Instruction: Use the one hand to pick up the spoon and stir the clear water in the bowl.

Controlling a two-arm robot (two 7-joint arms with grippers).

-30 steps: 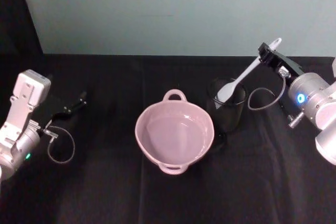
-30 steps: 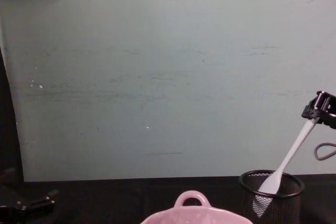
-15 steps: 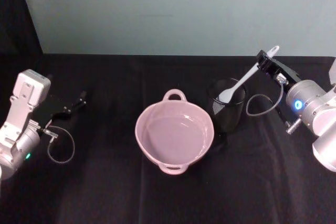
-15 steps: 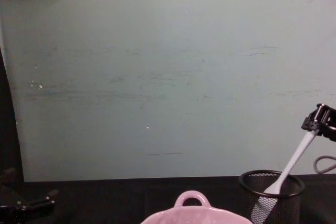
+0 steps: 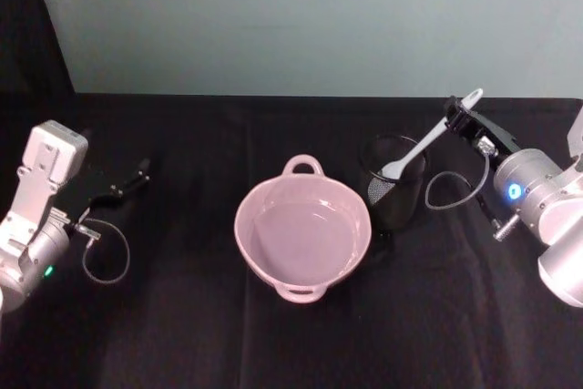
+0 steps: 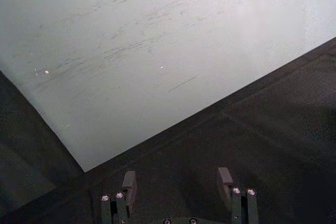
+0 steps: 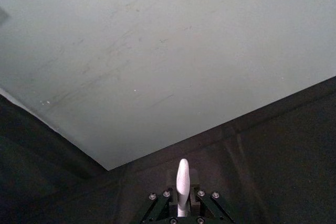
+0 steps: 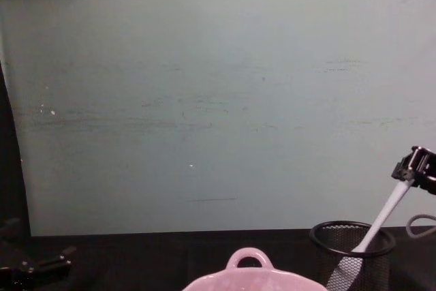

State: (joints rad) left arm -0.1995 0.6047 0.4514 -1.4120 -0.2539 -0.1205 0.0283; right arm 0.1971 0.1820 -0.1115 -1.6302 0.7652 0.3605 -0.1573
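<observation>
1. Spoon (image 5: 426,141) work comes first from the head view: the right hand (image 5: 460,116) pinches the slim white handle near its upper end, while the paddle head sits down inside the black wire-mesh cup (image 5: 394,179). The pink bowl (image 5: 273,257) stands just beside the cup, nearer the middle of the black counter (image 5: 182,334), water showing inside. The left hand (image 5: 123,186) rests low at the far left, well apart.

2. Left wrist view: the left hand (image 6: 176,187) has its fingers (image 6: 224,179) spread, with nothing between them.

3. Right wrist view: the right hand (image 7: 181,203) is closed on the spoon (image 7: 182,179), whose end pokes out past the fingers.

4. Chest view: the spoon (image 8: 381,216) leans from the right hand (image 8: 409,168) into the cup (image 8: 351,253), the bowl (image 8: 248,277) rim low beside it.

5. I'd judge the spoon is being lowered back into the cup; next the right hand must let go of it and leave it there.
</observation>
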